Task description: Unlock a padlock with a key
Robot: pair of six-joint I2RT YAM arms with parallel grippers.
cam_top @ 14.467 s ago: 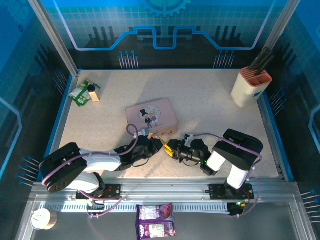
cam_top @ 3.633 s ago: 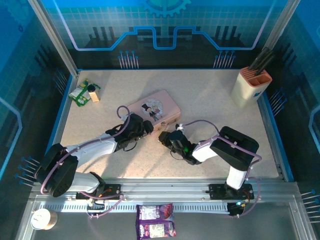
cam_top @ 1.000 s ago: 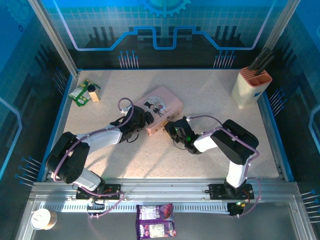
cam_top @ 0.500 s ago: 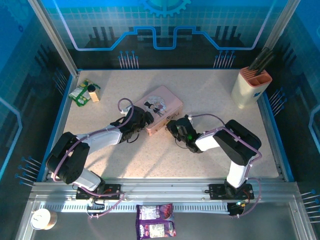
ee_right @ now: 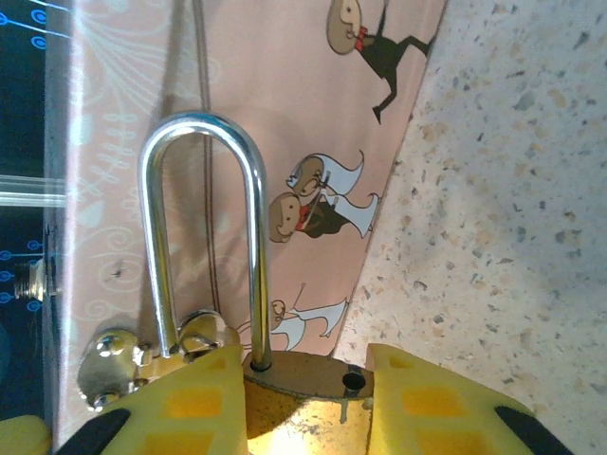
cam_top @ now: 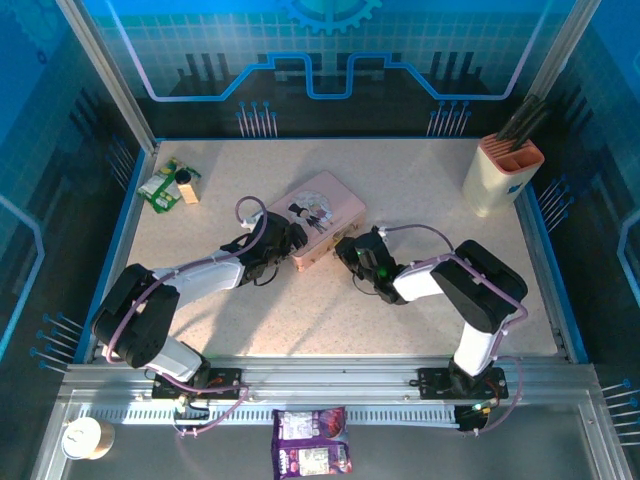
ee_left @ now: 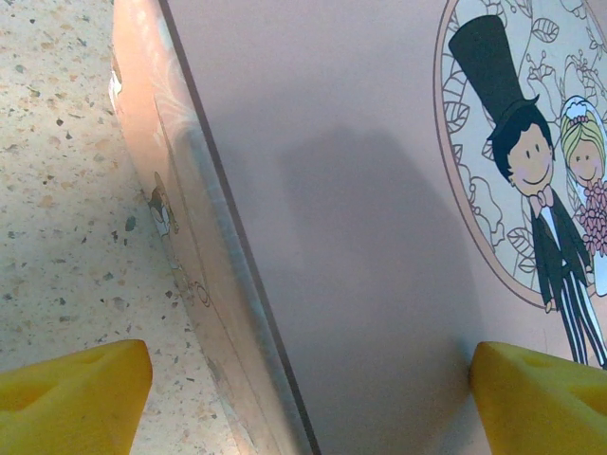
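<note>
The brass padlock (ee_right: pixel 305 393) sits between the yellow fingers (ee_right: pixel 194 403) of my right gripper (ee_right: pixel 303 408), which is shut on its body. Its silvery shackle (ee_right: pixel 201 133) stands raised. One leg is in the body, the other runs through the small metal clasp (ee_right: pixel 114 355) on the side of the pink cartoon tin (cam_top: pixel 320 212), and one hole (ee_right: pixel 353 381) in the padlock's top is empty. My left gripper (ee_left: pixel 313 408) is open and straddles the tin's near edge, with one finger (ee_left: pixel 76 398) over the table and the other over the lid. The key is out of view.
A knife block (cam_top: pixel 500 172) stands at the back right. A green packet with a small bottle (cam_top: pixel 170 185) lies at the back left. A snack bag (cam_top: pixel 312 455) and a paper cup (cam_top: pixel 83 437) sit below the table's front rail.
Over the last second my right gripper and forearm shifted slightly to the right with the padlock. Before that, the tin had been pushed back and turned. The left arm holds still.
</note>
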